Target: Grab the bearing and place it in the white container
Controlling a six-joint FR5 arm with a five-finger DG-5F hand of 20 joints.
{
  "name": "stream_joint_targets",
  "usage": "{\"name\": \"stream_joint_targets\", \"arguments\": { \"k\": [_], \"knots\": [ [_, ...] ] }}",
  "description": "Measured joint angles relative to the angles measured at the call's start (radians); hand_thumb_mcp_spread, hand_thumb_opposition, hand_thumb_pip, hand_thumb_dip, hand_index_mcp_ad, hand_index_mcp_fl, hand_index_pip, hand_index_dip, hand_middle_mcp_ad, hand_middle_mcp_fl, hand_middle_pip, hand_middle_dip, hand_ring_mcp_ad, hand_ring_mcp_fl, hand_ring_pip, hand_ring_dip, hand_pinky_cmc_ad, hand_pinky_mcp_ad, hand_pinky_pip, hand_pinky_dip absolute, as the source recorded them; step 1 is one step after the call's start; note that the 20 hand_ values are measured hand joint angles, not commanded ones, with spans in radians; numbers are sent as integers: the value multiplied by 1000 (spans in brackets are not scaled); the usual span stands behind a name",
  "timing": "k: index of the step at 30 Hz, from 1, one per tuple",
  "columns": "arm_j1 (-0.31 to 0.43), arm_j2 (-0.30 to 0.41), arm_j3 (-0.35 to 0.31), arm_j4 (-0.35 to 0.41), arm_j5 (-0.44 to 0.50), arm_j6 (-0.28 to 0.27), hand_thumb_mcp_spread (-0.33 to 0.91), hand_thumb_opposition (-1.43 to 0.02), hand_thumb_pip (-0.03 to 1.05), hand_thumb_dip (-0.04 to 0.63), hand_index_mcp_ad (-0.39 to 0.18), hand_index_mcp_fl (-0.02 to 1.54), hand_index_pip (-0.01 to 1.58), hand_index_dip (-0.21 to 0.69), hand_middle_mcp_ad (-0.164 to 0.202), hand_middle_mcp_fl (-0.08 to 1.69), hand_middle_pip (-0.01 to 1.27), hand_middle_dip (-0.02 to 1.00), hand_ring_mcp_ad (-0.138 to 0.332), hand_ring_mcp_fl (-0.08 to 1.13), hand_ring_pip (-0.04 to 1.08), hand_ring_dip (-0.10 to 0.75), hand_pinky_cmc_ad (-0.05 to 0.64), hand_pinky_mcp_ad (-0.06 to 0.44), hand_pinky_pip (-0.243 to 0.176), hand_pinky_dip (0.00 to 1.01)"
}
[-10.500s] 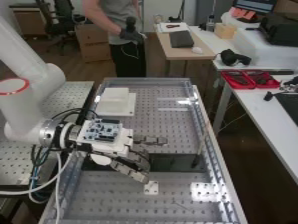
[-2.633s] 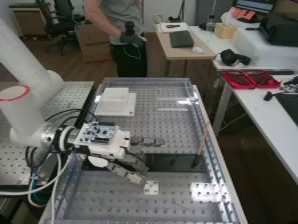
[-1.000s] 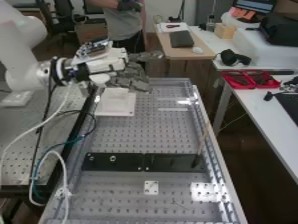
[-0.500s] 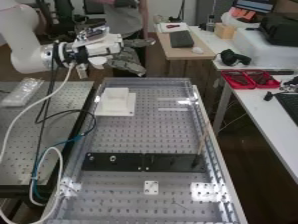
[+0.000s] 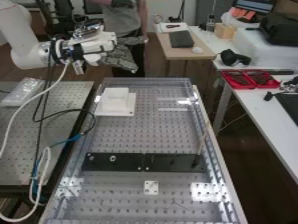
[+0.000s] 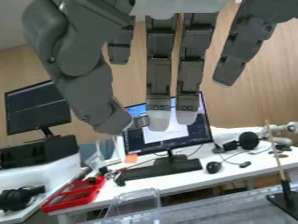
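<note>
"How does the robot's hand stand?"

"Pinching: the thumb and one finger have the bearing between their tips. The other fingers hang nearly straight."

"And the white container?"

"Lower than the hand, toward the bench's near end, well apart. Farther that way lies a black plate bearing a pale ring."

"Anything else around?"

"Past the fingertips, a monitor, a keyboard and red trays."

"What's hard to see?"

"Thumb and fingertip cover the bearing's ends, and I can't make out the container's inside."
</note>
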Motion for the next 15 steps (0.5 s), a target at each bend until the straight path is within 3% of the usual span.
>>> {"name": "stream_joint_targets", "arguments": {
  "k": [6,15],
  "knots": [
    [45,14,-31,25,46,4,506,-836,761,342,-178,124,161,-188,28,429,1011,716,51,394,531,546,394,260,96,208],
    [69,48,-88,67,32,2,506,-836,761,342,-182,127,155,-188,28,428,1011,716,51,396,532,546,394,260,96,208]
  ]
}}
